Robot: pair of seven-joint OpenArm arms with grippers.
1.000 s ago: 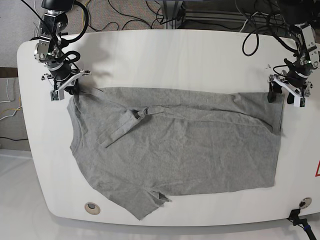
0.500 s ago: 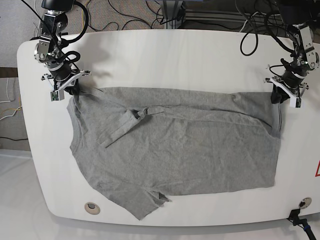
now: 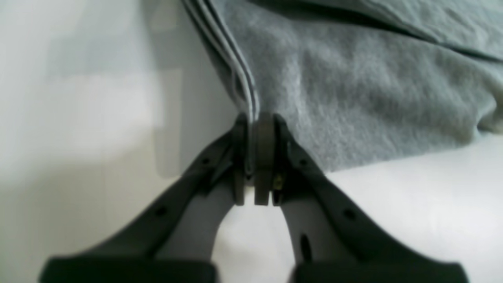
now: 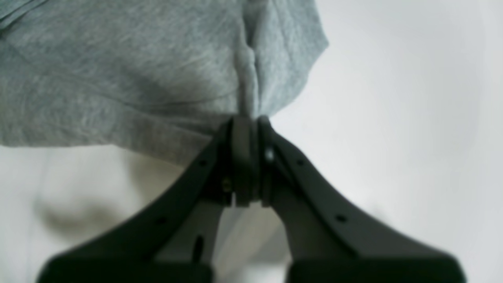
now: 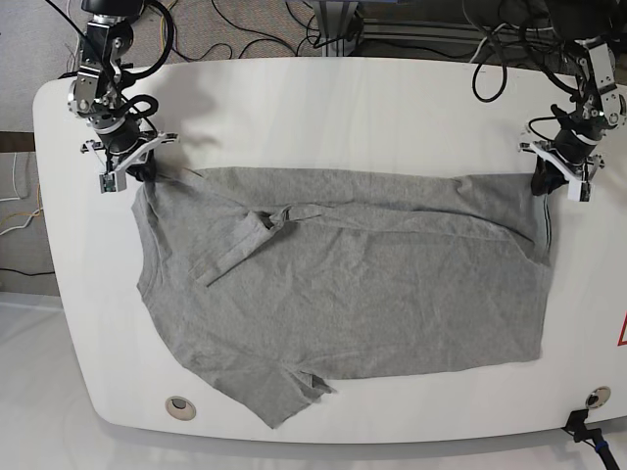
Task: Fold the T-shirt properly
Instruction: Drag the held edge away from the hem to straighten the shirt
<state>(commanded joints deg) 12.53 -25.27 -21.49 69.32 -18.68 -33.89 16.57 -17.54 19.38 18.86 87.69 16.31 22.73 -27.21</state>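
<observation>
A grey T-shirt [image 5: 343, 284] lies spread across the white table [image 5: 343, 108], with one sleeve folded inward near its upper left. My left gripper [image 5: 542, 183] at the far right corner is shut on the shirt's hem corner; the left wrist view shows the striped hem edge [image 3: 239, 74] pinched between the pads [image 3: 264, 157] of the left gripper [image 3: 253, 157]. My right gripper [image 5: 140, 173] at the upper left is shut on the shoulder corner. In the right wrist view a bunched fold of cloth [image 4: 247, 78] runs into the closed right gripper [image 4: 245, 157].
Cables [image 5: 294, 29] and a metal frame lie beyond the table's far edge. Two round ports sit in the table's near corners [image 5: 179, 406] [image 5: 597, 397]. A red warning sticker [image 5: 619, 333] shows at the right edge.
Both grippers have moved only slightly toward the table's far edge, and the shirt's top edge lies about where it was. The left gripper went from spread over the corner to closed on it.
</observation>
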